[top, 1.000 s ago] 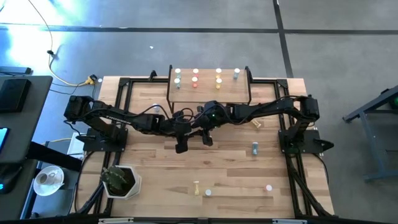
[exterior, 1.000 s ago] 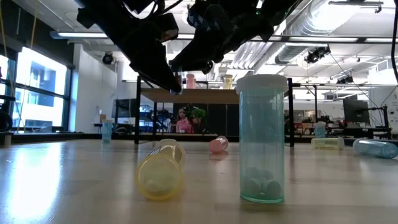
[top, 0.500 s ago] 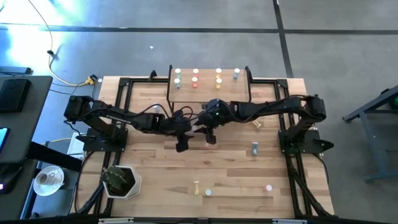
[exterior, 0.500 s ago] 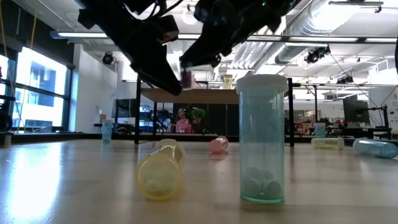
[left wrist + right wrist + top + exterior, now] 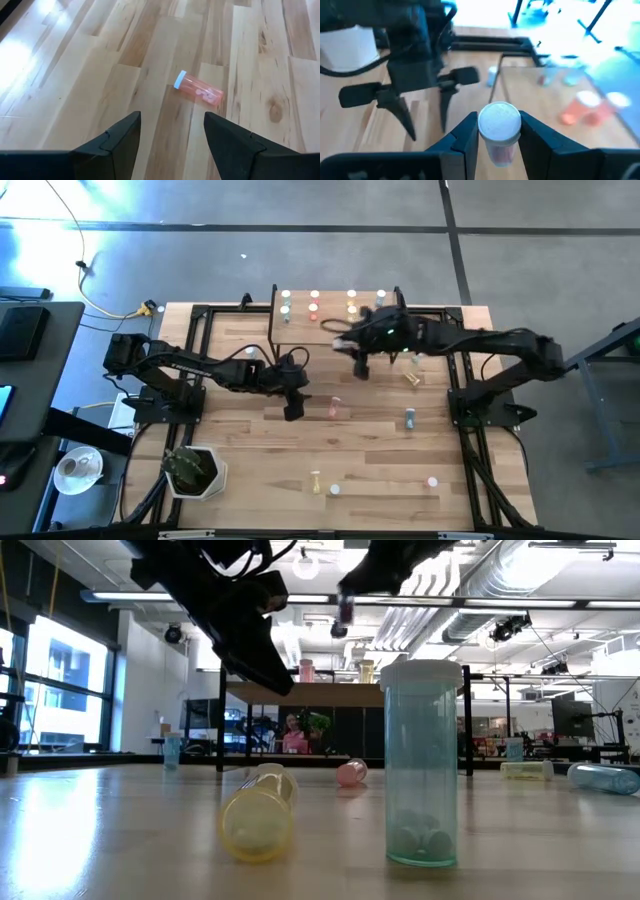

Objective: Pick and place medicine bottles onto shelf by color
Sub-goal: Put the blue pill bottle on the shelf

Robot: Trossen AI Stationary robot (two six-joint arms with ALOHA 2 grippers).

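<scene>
Two dark arms reach over the light-wood tabletop (image 5: 250, 450) from above: the left gripper (image 5: 292, 408) hangs near mid-table with a pink bottle (image 5: 334, 408) lying just beside it, and the right gripper (image 5: 362, 366) sits at the front edge of the small raised wooden shelf (image 5: 337, 327), where white-capped bottles stand in a row. From table height, a clear blue-green bottle (image 5: 421, 762) stands upright beside a yellow bottle (image 5: 259, 812) on its side. Past the left wrist, the fingers (image 5: 116, 142) stand apart and empty above the pink bottle lying on the boards. Past the right wrist, the fingers (image 5: 464, 136) clamp a white-capped pink bottle (image 5: 499, 131) near the shelf.
</scene>
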